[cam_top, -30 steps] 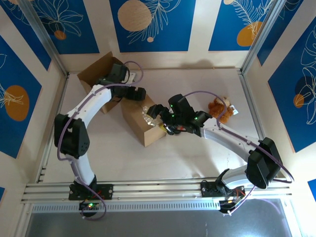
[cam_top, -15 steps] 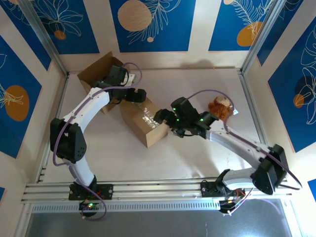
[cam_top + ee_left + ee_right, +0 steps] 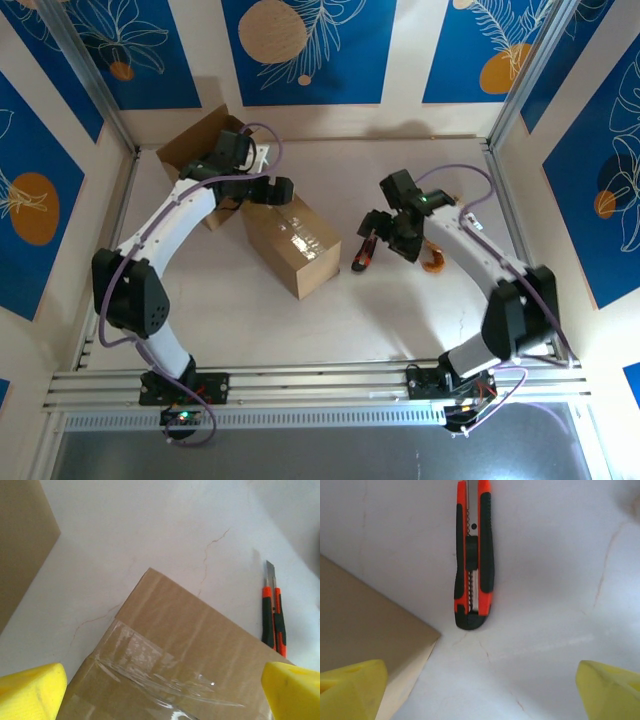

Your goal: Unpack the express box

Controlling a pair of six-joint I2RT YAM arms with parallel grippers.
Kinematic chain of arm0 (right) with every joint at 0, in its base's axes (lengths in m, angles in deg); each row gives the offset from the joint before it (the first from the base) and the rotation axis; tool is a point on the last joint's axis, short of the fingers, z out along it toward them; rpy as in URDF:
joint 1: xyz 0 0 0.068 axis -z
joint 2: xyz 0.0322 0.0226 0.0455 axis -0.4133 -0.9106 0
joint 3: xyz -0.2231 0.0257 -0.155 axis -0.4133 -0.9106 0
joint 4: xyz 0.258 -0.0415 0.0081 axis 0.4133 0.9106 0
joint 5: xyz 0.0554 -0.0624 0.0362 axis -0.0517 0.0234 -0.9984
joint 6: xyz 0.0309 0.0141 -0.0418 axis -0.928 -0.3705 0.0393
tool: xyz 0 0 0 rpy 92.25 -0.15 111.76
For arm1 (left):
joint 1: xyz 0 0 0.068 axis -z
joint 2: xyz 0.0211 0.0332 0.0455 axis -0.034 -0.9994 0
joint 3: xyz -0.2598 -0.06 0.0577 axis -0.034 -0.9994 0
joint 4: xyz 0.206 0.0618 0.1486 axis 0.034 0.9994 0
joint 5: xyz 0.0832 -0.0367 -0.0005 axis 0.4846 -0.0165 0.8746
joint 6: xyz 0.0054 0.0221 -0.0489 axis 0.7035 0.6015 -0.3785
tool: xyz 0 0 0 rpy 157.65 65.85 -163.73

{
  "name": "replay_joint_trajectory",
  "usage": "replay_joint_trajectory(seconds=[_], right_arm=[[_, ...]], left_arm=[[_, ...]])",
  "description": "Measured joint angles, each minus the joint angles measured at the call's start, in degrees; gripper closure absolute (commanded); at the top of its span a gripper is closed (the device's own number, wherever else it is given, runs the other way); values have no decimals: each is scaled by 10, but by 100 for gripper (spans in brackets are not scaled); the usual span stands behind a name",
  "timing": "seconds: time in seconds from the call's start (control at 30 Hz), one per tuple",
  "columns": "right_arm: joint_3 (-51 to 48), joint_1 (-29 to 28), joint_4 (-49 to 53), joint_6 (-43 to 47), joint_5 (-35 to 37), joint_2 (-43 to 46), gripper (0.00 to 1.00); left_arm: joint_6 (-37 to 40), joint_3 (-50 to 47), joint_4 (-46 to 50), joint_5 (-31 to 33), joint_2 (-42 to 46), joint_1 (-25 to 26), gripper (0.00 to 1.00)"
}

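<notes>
Hovering over the taped box, left claw is wide apart; right claw gapes too, empty, above the orange knife lying on the bench.

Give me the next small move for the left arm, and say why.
Probably lower the open left end effector onto the wrinkled clear tape on top of the brown cardboard box and pinch it. The end effector hangs above that taped end, the tape looks lifted off the cardboard there, and the orange-and-black utility knife lies ungripped on the white table beside the box.
</notes>
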Motion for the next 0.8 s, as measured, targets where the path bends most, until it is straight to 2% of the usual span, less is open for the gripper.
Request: replay_joint_trajectory(seconds=[0.17,0.37,0.8], right_arm=[[81,-8,6,10,6,-123,7],[128,-26,19,6,5,-220,14],[99,-45,19,-21,5,-256,28]], left_arm=[[0,-2,-1,2,10,0,0],[0,-21,-1,17,12,0,0],[-2,-22,12,24,85,0,0]])
